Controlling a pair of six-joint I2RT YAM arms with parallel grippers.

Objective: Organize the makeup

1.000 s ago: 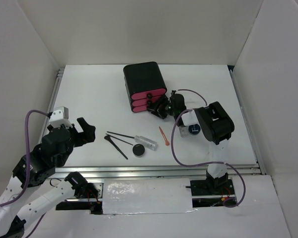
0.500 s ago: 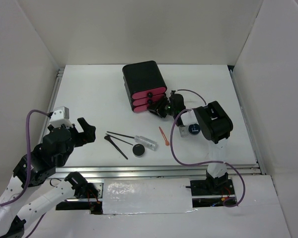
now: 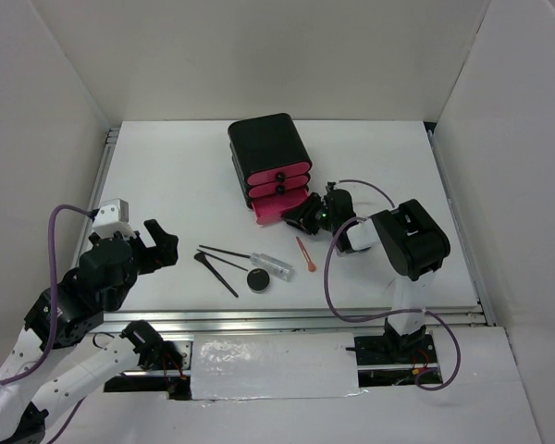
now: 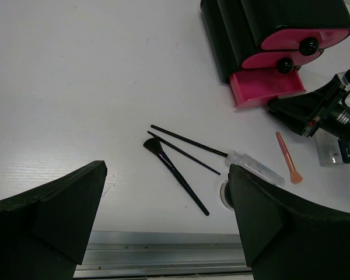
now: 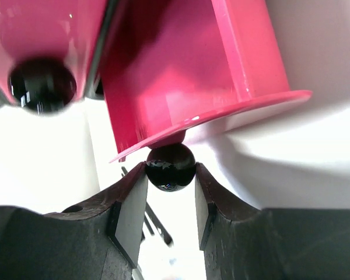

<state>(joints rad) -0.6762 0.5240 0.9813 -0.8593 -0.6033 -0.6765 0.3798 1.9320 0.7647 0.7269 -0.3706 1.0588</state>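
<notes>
The chest (image 3: 266,148) sits mid-back on the counter (image 3: 166,185), its lowest drawer (image 3: 279,209) pulled out. In front lie the brushes (image 3: 217,268) at left, then the tube (image 3: 275,265) with the compact (image 3: 258,280) just before it, and the stick (image 3: 305,254) right of them.

the left arm (image 3: 85,294) and right arm (image 3: 410,242) are white shells with black joints, each trailing a purple cable (image 3: 326,273). the right tool (image 5: 170,178) has black fingers (image 5: 76,245) with pale pads (image 5: 130,216).

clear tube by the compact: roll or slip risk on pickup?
Probably rolls if pushed sideways: the clear tube looks cylindrical and lies on its side on the flat table. Likely light and somewhat slippery, being small, glossy plastic. The compact close beside it may stop rolling that way.
</notes>
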